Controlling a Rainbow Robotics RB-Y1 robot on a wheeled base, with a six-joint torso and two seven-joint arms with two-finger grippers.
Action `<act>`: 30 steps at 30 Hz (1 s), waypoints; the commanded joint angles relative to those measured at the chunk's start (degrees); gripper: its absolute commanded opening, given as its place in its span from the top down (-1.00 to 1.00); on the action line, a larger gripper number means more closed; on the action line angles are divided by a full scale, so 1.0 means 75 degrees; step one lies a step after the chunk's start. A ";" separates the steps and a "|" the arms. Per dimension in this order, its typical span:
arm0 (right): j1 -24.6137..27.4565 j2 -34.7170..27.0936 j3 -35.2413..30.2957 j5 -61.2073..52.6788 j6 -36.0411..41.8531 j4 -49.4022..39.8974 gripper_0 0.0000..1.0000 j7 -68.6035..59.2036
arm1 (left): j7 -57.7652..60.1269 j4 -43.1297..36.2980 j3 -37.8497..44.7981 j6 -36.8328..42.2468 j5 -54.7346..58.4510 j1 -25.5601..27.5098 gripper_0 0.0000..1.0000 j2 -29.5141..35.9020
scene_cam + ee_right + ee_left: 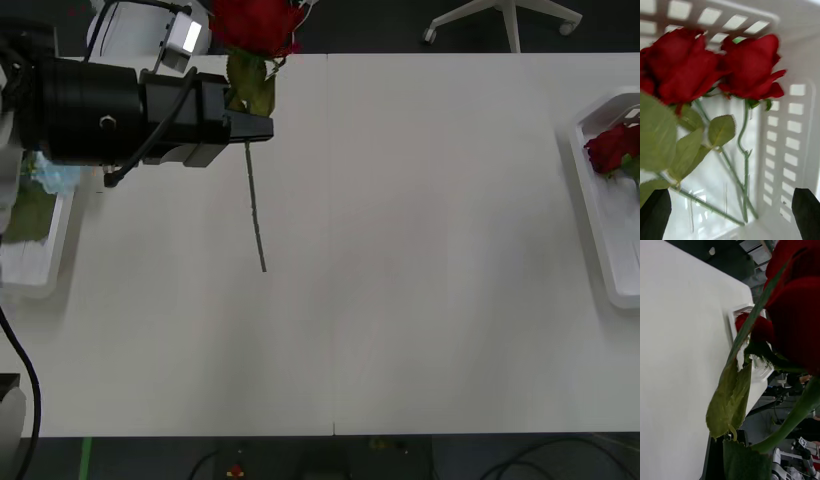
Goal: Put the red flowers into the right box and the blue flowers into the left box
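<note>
Nearest the front camera, at upper left of the frame: left arm, black, reaching rightward, left end effector (255,125) clamped on the stem of a red rose (255,25), just below its leaves. Bloom at the top edge of the frame, above the end effector; bare stem hanging down toward frame centre, lower end over the white tabletop (400,250), contact with it not determinable. In the left wrist view: same rose bloom (797,311) large at right, green leaf (730,397) drooping at centre, stem running to the lower edge. At the far left edge of the front view, partly hidden behind the arm: left box (45,260), white, holding blue flowers (55,178) with olive leaves. At the right edge of the front view: right box (600,220), white, holding red flowers (612,148). In the right wrist view: right end effector (730,213) spread wide, black fingers (807,210) at the two lower corners, gripping nothing, positioned directly over the slotted right box (790,150). Inside that box: three red roses (715,71) side by side, blooms touching, green stems crossing toward the lower part of the frame, leaves at left.
</note>
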 commanded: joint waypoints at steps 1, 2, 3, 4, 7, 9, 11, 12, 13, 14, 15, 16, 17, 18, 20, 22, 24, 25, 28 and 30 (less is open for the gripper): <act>-0.0059 -0.0847 -0.0117 -0.1474 0.1264 -0.1241 -0.95 0.0543 | -0.0102 0.0525 -0.1157 -0.1043 0.0778 -0.1042 1.00 -0.0039; -0.0036 -0.0905 -0.0117 -0.1790 0.1545 -0.1452 -0.96 0.0719 | -0.0113 0.0631 -0.1344 -0.1230 0.0872 -0.1194 1.00 -0.0039; -0.0001 -0.0952 -0.0117 -0.2201 0.1896 -0.1722 -0.97 0.0907 | -0.0125 0.0759 -0.1567 -0.1453 0.0942 -0.1370 1.00 -0.0039; 0.0023 -0.0976 -0.0129 -0.2400 0.2049 -0.1862 -0.98 0.1012 | -0.0113 0.0841 -0.1672 -0.1547 0.0977 -0.1452 1.00 -0.0039; 0.0257 -0.1011 -0.0117 -0.3548 0.2670 -0.2542 -1.00 0.1328 | -0.0125 0.1193 -0.2188 -0.1980 0.1235 -0.1862 1.00 -0.0039; 0.0585 -0.1011 -0.0117 -0.4368 0.2986 -0.3116 -1.00 0.1457 | -0.0137 0.1439 -0.2481 -0.2180 0.1446 -0.2085 1.00 -0.0039; 0.0902 -0.1011 -0.0117 -0.5072 0.3162 -0.3644 -1.00 0.1469 | -0.0149 0.1545 -0.2610 -0.2273 0.1563 -0.2179 1.00 -0.0051; 0.1148 -0.1022 -0.0106 -0.5634 0.3232 -0.3972 -1.00 0.1446 | -0.0160 0.1580 -0.2645 -0.2285 0.1599 -0.2190 1.00 -0.0051; 0.1300 -0.1034 -0.0106 -0.5915 0.3267 -0.4159 -1.00 0.1434 | -0.0160 0.1580 -0.2633 -0.2285 0.1634 -0.2190 1.00 -0.0051; 0.1534 -0.1069 -0.0117 -0.6396 0.3303 -0.4487 -1.00 0.1434 | -0.0149 0.1591 -0.2645 -0.2273 0.1727 -0.2190 1.00 -0.0051; 0.1640 -0.1069 -0.0106 -0.6583 0.3314 -0.4651 -1.00 0.1422 | -0.0149 0.1591 -0.2668 -0.2273 0.1786 -0.2190 1.00 -0.0051; 0.1945 -0.1069 -0.0117 -0.7122 0.3408 -0.5062 -1.00 0.1387 | -0.0102 0.1591 -0.2704 -0.2273 0.2032 -0.2179 1.00 -0.0051; 0.2038 -0.1081 -0.0117 -0.7275 0.3420 -0.5155 -1.00 0.1387 | -0.0090 0.1591 -0.2715 -0.2273 0.2102 -0.2179 1.00 -0.0051; 0.2249 -0.1116 -0.0117 -0.7708 0.3431 -0.5413 -1.00 0.1410 | -0.0078 0.1580 -0.2739 -0.2273 0.2231 -0.2179 1.00 -0.0051; 0.2636 -0.1198 -0.0117 -0.8517 0.3420 -0.5859 -1.00 0.1422 | -0.0078 0.1580 -0.2739 -0.2273 0.2231 -0.2179 1.00 -0.0051; 0.2906 -0.1245 -0.0117 -0.9126 0.3420 -0.6175 -1.00 0.1434 | -0.0078 0.1580 -0.2739 -0.2273 0.2231 -0.2179 1.00 -0.0051; 0.3222 -0.1304 -0.0117 -0.9829 0.3420 -0.6538 -1.00 0.1457 | -0.0078 0.1580 -0.2739 -0.2273 0.2231 -0.2179 1.00 -0.0051; 0.3409 -0.1327 -0.0117 -1.0240 0.3408 -0.6726 -1.00 0.1457 | -0.0078 0.1580 -0.2739 -0.2273 0.2231 -0.2179 1.00 -0.0051; 0.3749 -0.1327 -0.0106 -1.0990 0.3303 -0.7218 -1.00 0.1493 | -0.0078 0.1580 -0.2739 -0.2273 0.2231 -0.2179 1.00 -0.0051; 0.3984 -0.1339 -0.0117 -1.1458 0.3209 -0.7581 -1.00 0.1528 | -0.0078 0.1580 -0.2739 -0.2273 0.2231 -0.2179 1.00 -0.0051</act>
